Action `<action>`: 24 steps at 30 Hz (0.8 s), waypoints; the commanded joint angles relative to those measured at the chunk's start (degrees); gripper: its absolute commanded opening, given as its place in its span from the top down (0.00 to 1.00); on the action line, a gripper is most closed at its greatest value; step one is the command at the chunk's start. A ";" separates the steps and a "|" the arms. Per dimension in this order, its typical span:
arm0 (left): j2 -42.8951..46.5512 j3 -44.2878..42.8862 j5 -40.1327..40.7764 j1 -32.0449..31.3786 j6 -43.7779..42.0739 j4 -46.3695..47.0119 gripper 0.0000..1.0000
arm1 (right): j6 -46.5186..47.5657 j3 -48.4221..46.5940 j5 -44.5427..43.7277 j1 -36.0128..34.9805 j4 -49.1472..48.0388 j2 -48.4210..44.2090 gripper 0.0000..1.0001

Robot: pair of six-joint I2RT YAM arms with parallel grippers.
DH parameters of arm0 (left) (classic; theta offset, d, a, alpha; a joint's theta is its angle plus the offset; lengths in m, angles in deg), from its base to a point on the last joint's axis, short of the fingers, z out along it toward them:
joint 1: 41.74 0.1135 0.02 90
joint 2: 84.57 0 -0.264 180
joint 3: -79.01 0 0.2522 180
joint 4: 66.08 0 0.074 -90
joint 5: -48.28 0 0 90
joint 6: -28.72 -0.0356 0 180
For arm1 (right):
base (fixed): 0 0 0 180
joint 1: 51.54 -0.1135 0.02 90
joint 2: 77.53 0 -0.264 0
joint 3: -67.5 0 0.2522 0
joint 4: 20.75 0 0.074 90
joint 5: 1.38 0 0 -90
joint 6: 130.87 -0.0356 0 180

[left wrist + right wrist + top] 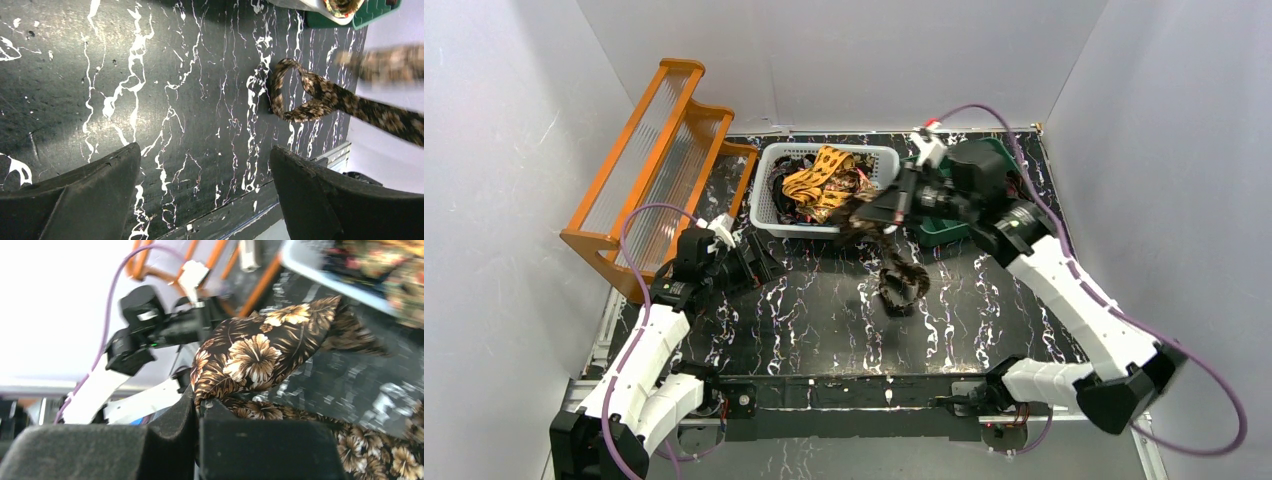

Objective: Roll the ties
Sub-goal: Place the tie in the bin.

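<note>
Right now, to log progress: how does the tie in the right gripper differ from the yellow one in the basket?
The dark tie is brown with tan flowers, the yellow tie dark-printed. The dark tie hangs from the right gripper, end looped on the table; the yellow tie lies bunched in the white basket. Neither is rolled.

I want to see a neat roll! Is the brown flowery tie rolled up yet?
Not rolled. The tie dangles from the shut right pincer, its lower end in a loose loop on the table.
</note>
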 commanded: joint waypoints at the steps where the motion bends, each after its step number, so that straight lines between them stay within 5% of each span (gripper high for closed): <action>1: 1.09 -1.29 3.13 -0.18 2.02 -1.02 0.02 | -2.63 -12.19 -6.26 -11.77 -9.96 7.99 0.99; 7: 3.37 -4.49 6.19 -0.18 1.38 -5.02 0.02 | -3.00 -27.94 -7.62 -14.26 -12.49 17.61 0.99; 10: 4.47 -5.67 7.65 -0.18 0.69 -7.03 0.02 | -2.89 -28.12 -10.14 -14.26 -12.53 16.64 0.99; 24: 3.75 0.33 2.20 -0.18 1.16 -3.81 0.02 | -14.37 40.06 -34.12 -3.77 -8.36 -28.35 0.98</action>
